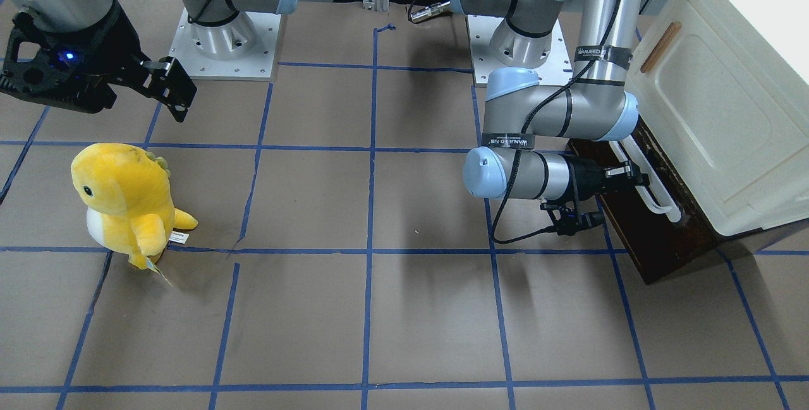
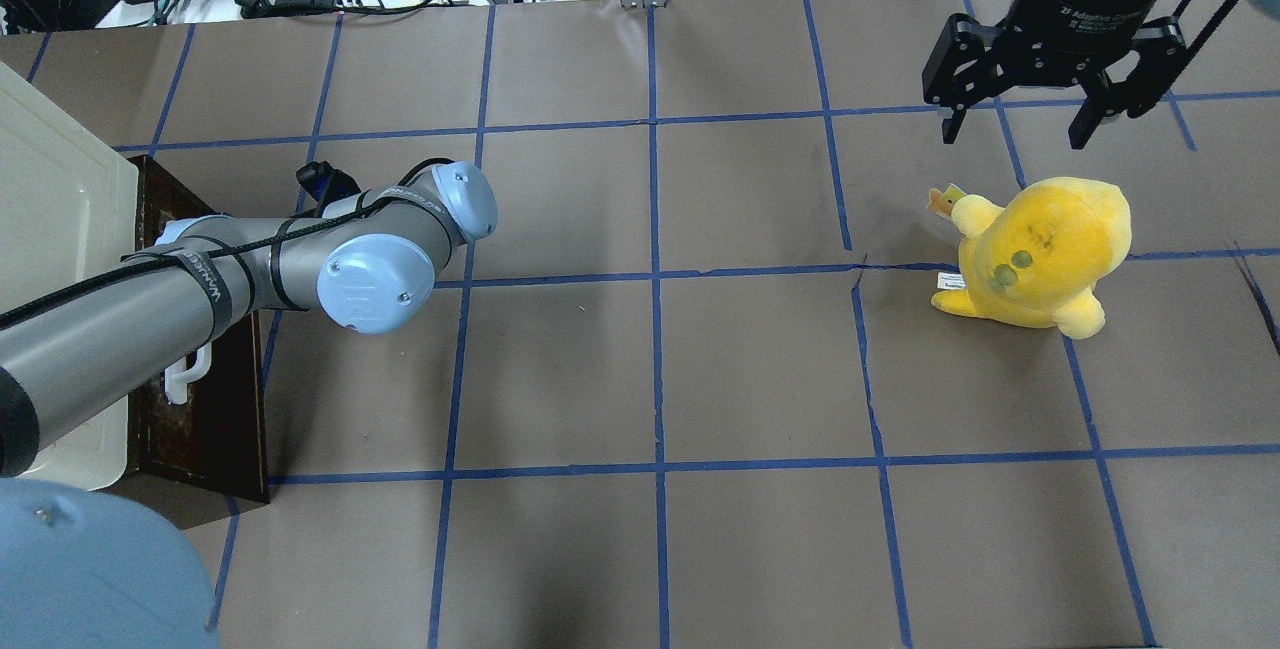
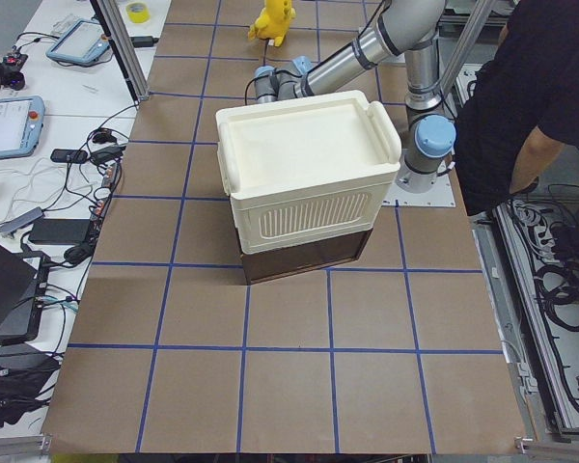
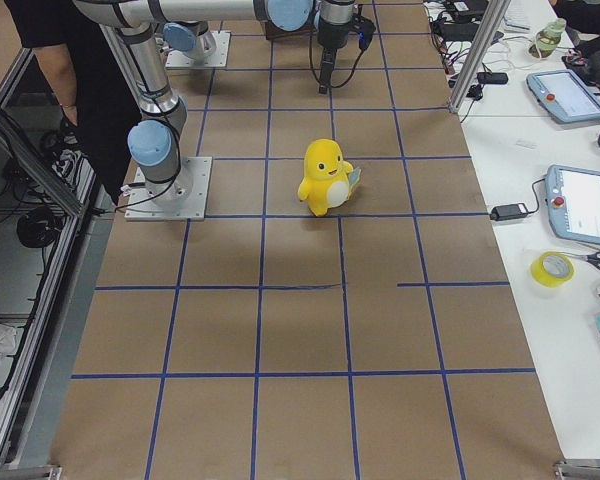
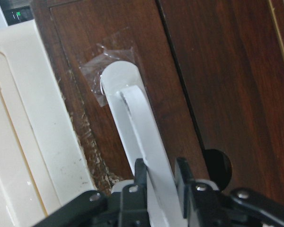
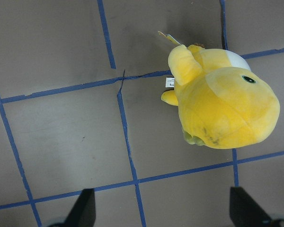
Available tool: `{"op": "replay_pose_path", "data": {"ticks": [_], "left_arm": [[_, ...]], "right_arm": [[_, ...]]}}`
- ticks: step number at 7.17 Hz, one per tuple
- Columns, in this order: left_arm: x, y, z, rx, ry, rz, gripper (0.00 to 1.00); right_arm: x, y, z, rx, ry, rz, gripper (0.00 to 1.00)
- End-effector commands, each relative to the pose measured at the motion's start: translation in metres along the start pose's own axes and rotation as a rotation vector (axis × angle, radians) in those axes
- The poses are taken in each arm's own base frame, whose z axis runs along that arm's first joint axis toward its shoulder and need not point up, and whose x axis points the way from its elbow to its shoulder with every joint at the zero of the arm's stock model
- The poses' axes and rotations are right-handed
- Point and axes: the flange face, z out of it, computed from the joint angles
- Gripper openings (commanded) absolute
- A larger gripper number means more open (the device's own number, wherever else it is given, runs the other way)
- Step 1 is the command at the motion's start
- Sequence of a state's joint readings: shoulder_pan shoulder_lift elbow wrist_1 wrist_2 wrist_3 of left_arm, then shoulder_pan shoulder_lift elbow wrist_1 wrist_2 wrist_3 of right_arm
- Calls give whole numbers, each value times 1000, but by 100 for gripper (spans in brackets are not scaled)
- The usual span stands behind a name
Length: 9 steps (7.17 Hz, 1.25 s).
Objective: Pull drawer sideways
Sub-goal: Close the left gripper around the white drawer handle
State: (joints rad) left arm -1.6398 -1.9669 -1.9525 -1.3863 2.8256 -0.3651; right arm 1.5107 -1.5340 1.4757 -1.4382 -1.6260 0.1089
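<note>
Your light is bright and even from overhead; the desk (image 1: 379, 321) shows only faint, soft shadows under the arm behind the left end effector (image 5: 161, 175). Just ahead of it, the white handle (image 5: 132, 118) glares slightly and looks soft. Beneath the right end effector (image 6: 163, 210), the plush (image 6: 222, 109) is sharp.

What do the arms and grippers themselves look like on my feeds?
The left arm and right arm are silver-grey tubes with pale blue joint caps. A black cable runs along the left one under black printed straps. The left gripper and right gripper are black, two-fingered.
</note>
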Motion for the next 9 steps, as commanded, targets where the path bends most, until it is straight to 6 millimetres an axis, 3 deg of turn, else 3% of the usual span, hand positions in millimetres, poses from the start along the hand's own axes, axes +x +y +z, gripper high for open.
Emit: {"op": "replay_pose_path", "data": {"ticks": [1, 3, 9], "left_arm": [[1, -2, 0, 0, 0, 0, 18], [6, -4, 1, -3, -1, 9, 12], [1, -3, -7, 15, -1, 10, 11]], "right_arm": [[0, 0, 0, 1, 0, 0, 100], [0, 0, 0, 1, 0, 0, 100], [0, 0, 0, 1, 0, 0, 100]]}}
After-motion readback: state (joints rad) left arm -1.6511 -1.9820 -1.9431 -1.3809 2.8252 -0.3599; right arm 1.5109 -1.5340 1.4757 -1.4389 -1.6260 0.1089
